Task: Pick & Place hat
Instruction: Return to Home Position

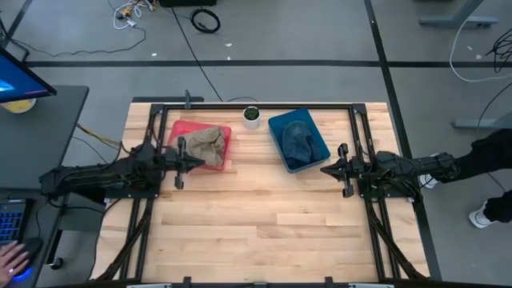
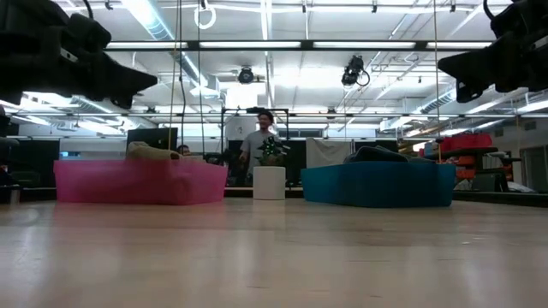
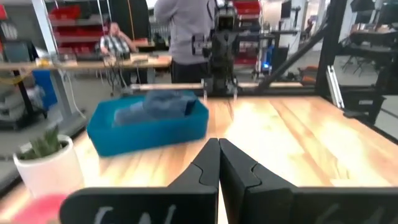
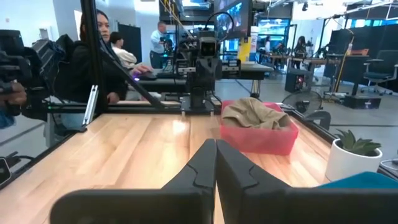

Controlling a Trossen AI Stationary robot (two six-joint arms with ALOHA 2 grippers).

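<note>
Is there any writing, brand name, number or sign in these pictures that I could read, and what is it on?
No text can be read here.
Pale marks on the body of the left gripper: too blurred to read.
Yellow sign in the room behind: too small to read.
Red bin, blue bin, white pot: no label visible.

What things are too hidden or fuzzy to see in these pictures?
Red bin, high view: the brown heap hides how many caps it holds.
Blue bin, low view: its wall hides most of what's inside.
Plant pot, left wrist view: blurred.
</note>
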